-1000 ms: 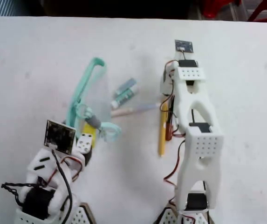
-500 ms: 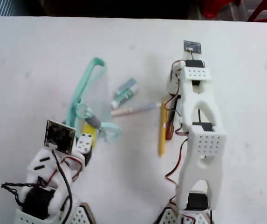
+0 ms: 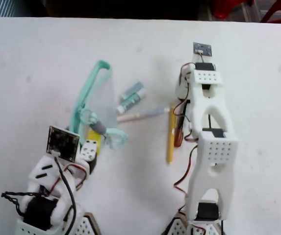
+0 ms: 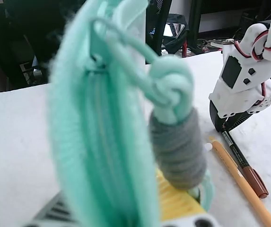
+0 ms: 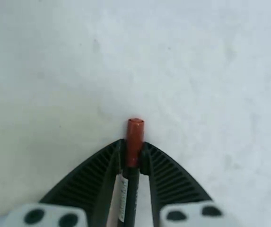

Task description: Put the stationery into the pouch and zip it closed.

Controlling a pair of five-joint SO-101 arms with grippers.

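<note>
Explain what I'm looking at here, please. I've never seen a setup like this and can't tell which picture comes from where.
These are two small robot arms, side by side at a white table. The high view comes from a fixed camera looking down on everything. The other two pictures come from a camera on each arm's wrist, looking out along that arm's gripper, which is its two-fingered claw.

The left gripper holds a mint-green pouch by its near end, so the pouch stands on edge. The left wrist view shows the zip and pull cord up close. The right gripper is shut on a brown-capped pen.

Four things lie loose on the table between the arms: a yellow pen, a pale pen, a small tube, probably a glue stick, and a small blue-grey block beside it.
</note>
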